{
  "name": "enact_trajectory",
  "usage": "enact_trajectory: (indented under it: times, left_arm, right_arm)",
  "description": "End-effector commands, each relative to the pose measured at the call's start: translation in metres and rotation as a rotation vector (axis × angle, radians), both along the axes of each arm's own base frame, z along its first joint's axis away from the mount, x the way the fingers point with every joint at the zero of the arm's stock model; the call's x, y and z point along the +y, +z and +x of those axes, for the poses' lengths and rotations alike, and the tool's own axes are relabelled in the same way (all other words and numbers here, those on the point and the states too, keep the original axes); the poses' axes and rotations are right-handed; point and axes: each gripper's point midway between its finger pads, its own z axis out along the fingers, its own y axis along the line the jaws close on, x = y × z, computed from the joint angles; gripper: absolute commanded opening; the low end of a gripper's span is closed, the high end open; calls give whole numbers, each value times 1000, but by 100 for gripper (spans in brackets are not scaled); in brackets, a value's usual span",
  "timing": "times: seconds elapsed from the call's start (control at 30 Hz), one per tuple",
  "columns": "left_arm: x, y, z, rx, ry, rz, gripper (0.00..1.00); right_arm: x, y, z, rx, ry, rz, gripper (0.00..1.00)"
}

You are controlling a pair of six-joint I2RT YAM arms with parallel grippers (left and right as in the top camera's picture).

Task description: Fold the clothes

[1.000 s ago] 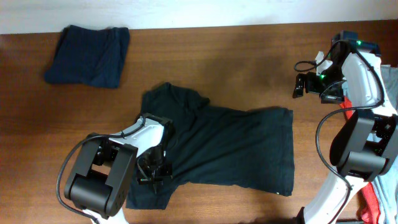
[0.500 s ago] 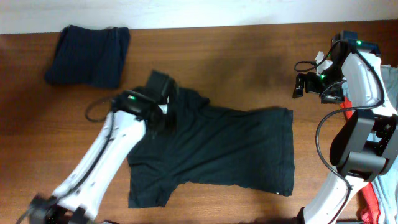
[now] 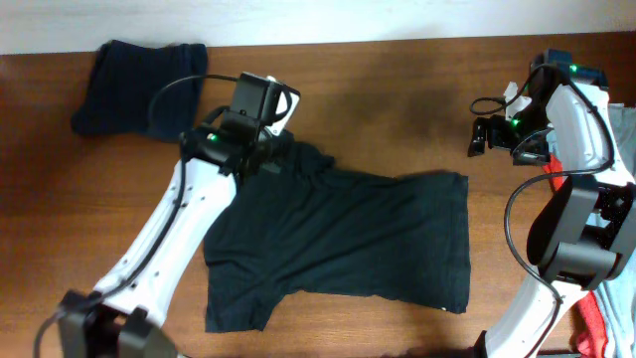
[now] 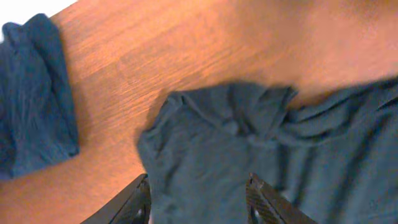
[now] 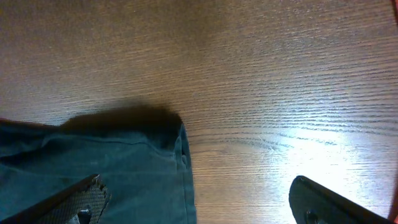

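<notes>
The brown wooden counter (image 3: 397,89) fills the overhead view. On it, in the middle, the black T-shirt (image 3: 348,244) lies spread out but rumpled, its collar end bunched toward my left arm. A folded navy garment (image 3: 139,89) sits at the far left corner, well apart from the shirt. A red cloth (image 3: 596,333) shows at the lower right edge. My left fingers (image 3: 256,164) hang over the shirt's bunched collar end, parted, with nothing clamped between them. My right fingers (image 3: 481,136) are spread wide over bare wood near the shirt's upper right corner, holding nothing. A small white mark (image 3: 444,309) sits at the shirt's lower right hem.
</notes>
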Motion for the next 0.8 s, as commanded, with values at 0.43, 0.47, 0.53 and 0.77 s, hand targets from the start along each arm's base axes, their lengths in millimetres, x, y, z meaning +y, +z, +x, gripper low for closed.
enact_trajectory:
  times: [0.43, 0.47, 0.53, 0.77]
  left_arm:
    - [-37, -70, 39, 51, -276, -59, 61]
    - [-40, -71, 37, 66, -247, -96, 58]
    - [-44, -72, 34, 90, -192, -135, 55]
    - [-62, -86, 19, 150, -153, -150, 54]
  right_arm:
    - [1, 14, 5, -40, 1, -5, 98]
    - [1, 14, 5, -40, 1, -5, 99]
    - [1, 14, 5, -40, 1, -5, 99]
    - [1, 14, 5, -40, 1, -5, 99]
